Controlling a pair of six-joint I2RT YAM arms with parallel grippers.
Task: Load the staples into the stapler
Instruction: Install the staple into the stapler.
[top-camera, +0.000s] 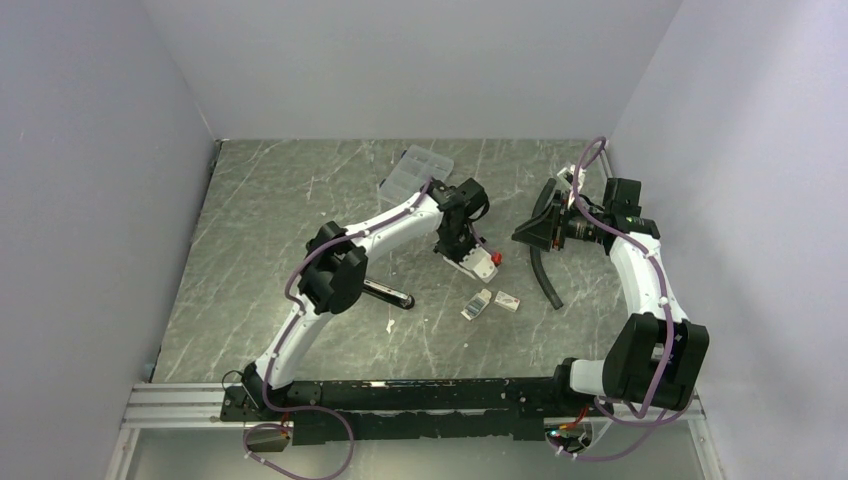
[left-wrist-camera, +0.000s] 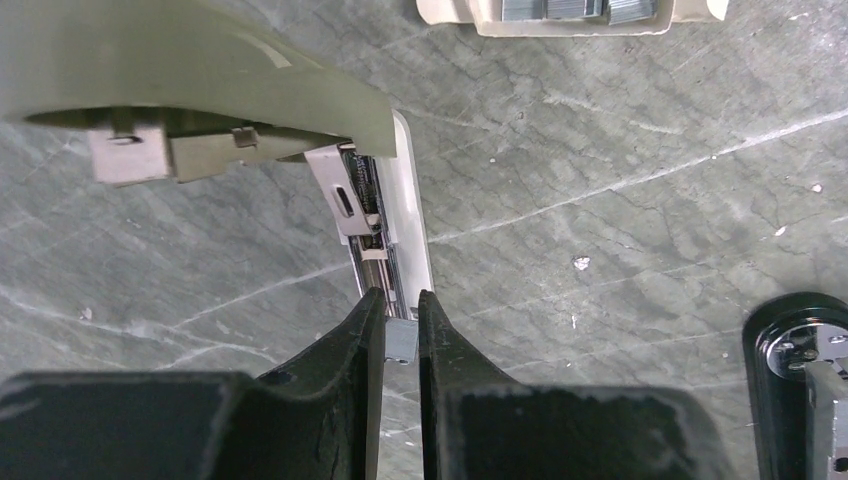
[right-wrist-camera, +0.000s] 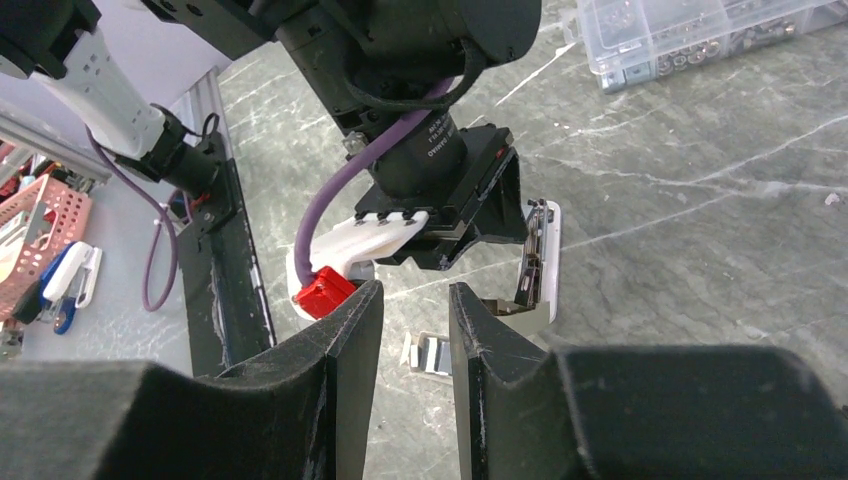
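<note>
- Stapler (left-wrist-camera: 412, 200) open; left gripper (left-wrist-camera: 400, 302) fingers clamped on grey strip (left-wrist-camera: 401, 340), likely staples, over its channel
- Right gripper (right-wrist-camera: 415, 290) beside stapler, fingers apart, empty
- Seating, closing outstanding

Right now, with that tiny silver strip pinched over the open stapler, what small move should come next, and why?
Probably a slight lowering of the left gripper, then release. It is shut on the staples at the near end of the stapler, over its metal channel, lid swung up; the strip looks lined up, but I cannot tell whether it is seated.
</note>
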